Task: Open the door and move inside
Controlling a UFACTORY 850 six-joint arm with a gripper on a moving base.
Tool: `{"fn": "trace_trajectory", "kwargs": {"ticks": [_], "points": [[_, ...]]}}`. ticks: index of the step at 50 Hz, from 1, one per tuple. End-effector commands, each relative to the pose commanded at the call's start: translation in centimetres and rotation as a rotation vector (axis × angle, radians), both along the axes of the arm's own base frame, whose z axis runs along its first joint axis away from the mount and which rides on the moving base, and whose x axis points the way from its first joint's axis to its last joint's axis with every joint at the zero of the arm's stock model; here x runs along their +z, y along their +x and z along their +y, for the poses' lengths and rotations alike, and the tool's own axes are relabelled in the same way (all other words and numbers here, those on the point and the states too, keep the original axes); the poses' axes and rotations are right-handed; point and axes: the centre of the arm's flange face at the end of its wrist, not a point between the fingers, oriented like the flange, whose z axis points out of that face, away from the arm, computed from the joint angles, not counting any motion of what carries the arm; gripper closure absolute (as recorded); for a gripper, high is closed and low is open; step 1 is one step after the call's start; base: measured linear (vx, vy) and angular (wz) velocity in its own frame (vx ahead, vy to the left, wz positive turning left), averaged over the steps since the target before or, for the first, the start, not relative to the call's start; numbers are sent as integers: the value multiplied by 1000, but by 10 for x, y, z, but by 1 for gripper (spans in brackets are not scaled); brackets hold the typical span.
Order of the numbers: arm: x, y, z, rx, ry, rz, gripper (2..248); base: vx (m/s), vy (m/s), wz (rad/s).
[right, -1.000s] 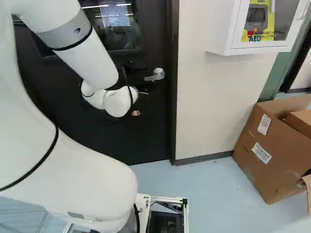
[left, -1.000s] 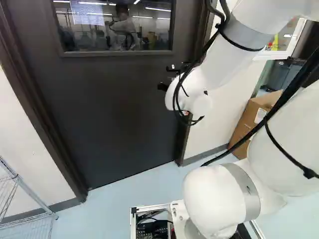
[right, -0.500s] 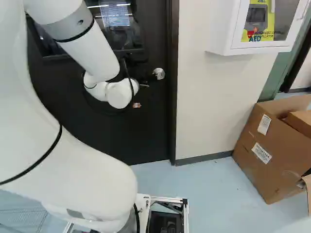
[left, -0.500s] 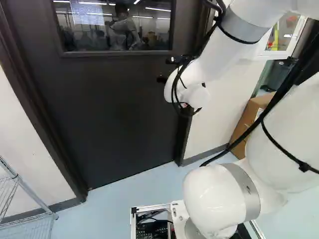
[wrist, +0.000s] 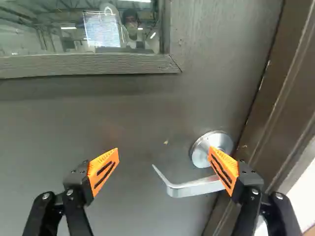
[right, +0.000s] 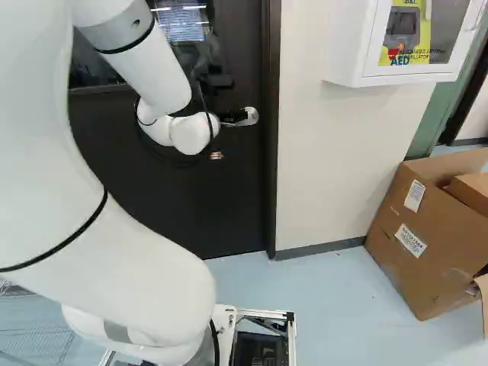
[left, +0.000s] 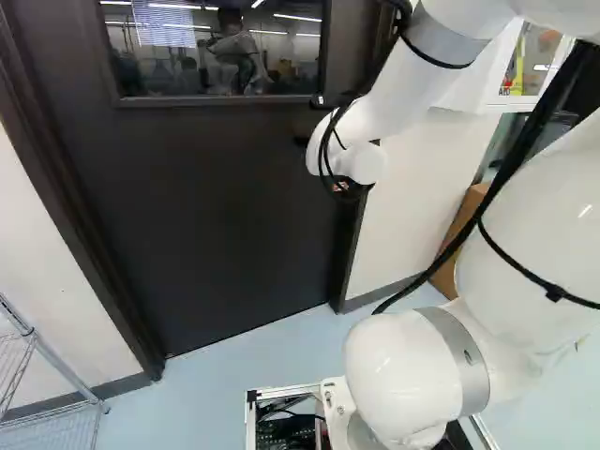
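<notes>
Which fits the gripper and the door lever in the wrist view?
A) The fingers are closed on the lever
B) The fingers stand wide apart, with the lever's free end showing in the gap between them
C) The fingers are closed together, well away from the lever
B: the gripper has its orange pads spread wide, and the free end of the lever shows between them.

Your door point(wrist: 123, 118) looks matt and faintly grained, its window glass point(wrist: 49, 37) glossy; at five o'clock from that glass, the lever handle point(wrist: 193, 188) is smooth, satin metal. At eight o'clock in your left base view, the wire shelf point(left: 36, 337) is shiny metal.
</notes>
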Motion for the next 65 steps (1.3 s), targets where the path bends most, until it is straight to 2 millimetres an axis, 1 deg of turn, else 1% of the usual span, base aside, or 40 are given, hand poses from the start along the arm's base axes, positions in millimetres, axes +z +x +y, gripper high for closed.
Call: {"fn": "trace_trajectory", "kwargs": {"ticks": [15, 26, 65], "points": [[7, 23, 11, 23, -1, 39, 3, -3, 0, 0], [7, 27, 15, 31, -2, 44, 3, -4, -1, -2], [-32, 31, 15, 31, -5, 127, 3, 0, 0, 0]]}}
